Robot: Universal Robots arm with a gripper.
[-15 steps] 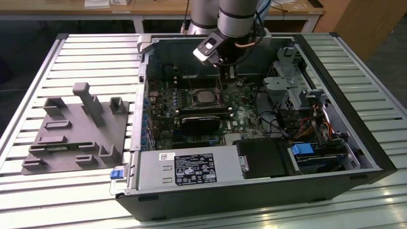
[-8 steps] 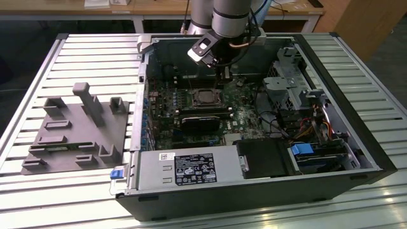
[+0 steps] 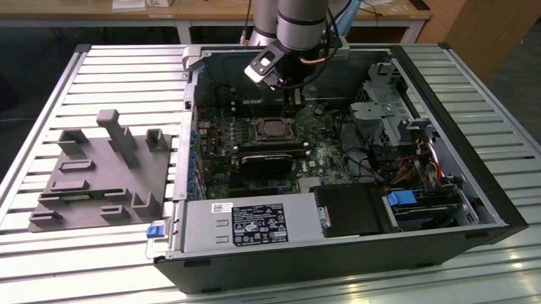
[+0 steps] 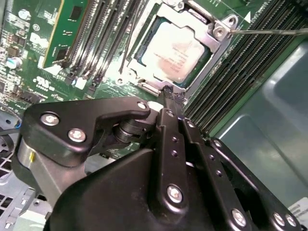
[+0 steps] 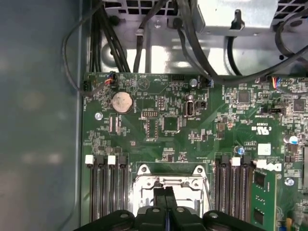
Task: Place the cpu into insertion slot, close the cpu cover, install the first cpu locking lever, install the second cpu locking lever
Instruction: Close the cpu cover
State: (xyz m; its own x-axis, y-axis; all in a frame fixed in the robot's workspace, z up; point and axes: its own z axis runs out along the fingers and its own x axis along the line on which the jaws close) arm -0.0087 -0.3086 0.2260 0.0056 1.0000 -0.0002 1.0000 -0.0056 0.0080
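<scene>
The cpu (image 4: 175, 53) shows its pale silver face inside the insertion slot (image 3: 275, 129) on the motherboard. The cpu cover (image 4: 211, 36), a silver frame, lies down around the chip. My gripper (image 4: 168, 92) is shut, with nothing visible between its black fingers. Its tips hover at the socket's edge, right by the cover's rim (image 5: 144, 182). In the exterior view the gripper (image 3: 294, 107) hangs just beyond the socket. A thin metal lever rod (image 4: 269, 32) runs out from one socket corner, and another (image 4: 126, 50) lies along the opposite side.
Long black memory slots (image 4: 96, 43) flank the socket on both sides. A black heatsink block (image 3: 266, 166) sits nearer the power supply (image 3: 249, 225). The drive cage (image 3: 381, 107) and cables fill the exterior view's right of the case. A grey fixture (image 3: 101, 171) stands outside it.
</scene>
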